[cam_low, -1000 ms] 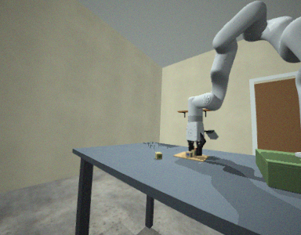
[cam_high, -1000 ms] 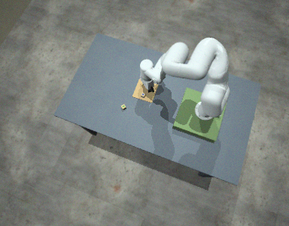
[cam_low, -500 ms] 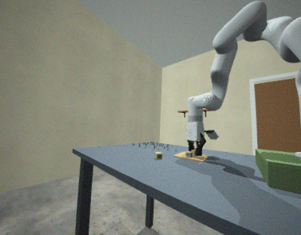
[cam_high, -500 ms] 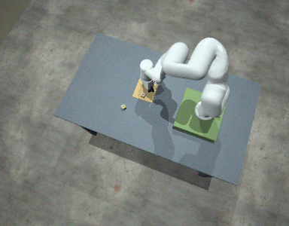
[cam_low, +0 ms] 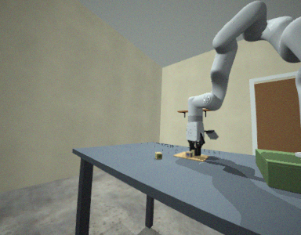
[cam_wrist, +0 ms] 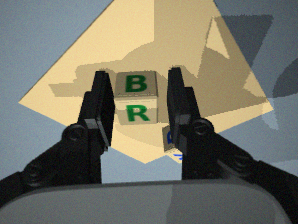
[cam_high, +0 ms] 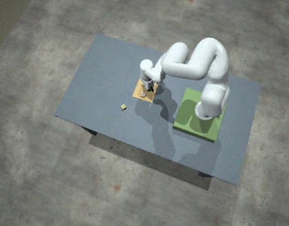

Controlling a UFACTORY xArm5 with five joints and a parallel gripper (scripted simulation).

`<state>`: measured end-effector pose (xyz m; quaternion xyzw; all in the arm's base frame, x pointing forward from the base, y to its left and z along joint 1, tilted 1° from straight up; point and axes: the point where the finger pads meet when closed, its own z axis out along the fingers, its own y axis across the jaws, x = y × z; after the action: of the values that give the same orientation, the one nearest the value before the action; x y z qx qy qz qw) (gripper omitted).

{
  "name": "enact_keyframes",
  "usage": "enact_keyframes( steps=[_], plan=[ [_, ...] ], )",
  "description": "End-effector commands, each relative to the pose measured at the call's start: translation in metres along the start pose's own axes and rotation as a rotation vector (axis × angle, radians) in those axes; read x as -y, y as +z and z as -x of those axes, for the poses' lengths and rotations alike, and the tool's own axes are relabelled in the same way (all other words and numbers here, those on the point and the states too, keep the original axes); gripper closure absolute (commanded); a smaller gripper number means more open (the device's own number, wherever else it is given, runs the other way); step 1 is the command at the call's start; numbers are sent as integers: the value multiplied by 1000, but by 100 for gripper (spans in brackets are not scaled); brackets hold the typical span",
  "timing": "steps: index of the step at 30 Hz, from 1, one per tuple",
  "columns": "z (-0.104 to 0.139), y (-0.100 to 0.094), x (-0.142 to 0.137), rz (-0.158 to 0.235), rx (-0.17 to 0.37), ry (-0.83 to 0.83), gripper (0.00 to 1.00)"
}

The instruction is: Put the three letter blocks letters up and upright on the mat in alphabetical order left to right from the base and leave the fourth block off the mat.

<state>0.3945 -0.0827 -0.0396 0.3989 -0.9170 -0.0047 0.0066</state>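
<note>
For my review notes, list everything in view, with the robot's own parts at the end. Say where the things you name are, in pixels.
green-lettered block (cam_low: pixel 193 151) (cam_wrist: pixel 135 92): one, tan, on mat
blue-lettered block (cam_high: pixel 143 95) (cam_low: pixel 189 154) (cam_wrist: pixel 168 139): one, tan, on mat
third block (cam_high: pixel 123 107) (cam_low: pixel 158 156): one, yellowish, off mat
mat (cam_high: pixel 138 94) (cam_low: pixel 179 156) (cam_wrist: pixel 125 50): one, tan, on table
table (cam_high: pixel 88 75) (cam_low: pixel 131 164) (cam_wrist: pixel 30 30): one, blue-grey, on floor
tray (cam_high: pixel 210 133) (cam_low: pixel 284 174): one, green, around arm's foot
floor (cam_high: pixel 69 169) (cam_low: pixel 45 207): one, grey, beneath
walls (cam_low: pixel 72 78): two, beige, behind
ceiling (cam_low: pixel 150 35): one, grey, overhead
door (cam_low: pixel 277 113): one, brown, far wall
shelf (cam_low: pixel 183 111): one, brown, far wall
arm (cam_high: pixel 182 69) (cam_low: pixel 225 59): one, white
tool (cam_high: pixel 150 90) (cam_low: pixel 195 150) (cam_wrist: pixel 139 85): one, black-fingered, over mat

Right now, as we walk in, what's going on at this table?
The robot's hand is over the mat, its fingers on either side of the green-lettered block, with gaps showing, so it isn't gripped. A blue-lettered block is also on the mat. Another block lies off it. The row isn't made.
</note>
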Motion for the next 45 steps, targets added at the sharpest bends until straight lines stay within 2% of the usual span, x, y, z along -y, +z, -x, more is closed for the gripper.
enact_keyframes(
  steps=[1, 2, 3, 40, 45],
  plan=[
    [1, -1, 1, -3, 2, 0, 58],
    [1, -1, 1, -3, 2, 0, 58],
    [1, -1, 1, -3, 2, 0, 79],
    [1, -1, 1, -3, 2, 0, 79],
    [1, -15, 1, -3, 2, 0, 79]
  ],
)
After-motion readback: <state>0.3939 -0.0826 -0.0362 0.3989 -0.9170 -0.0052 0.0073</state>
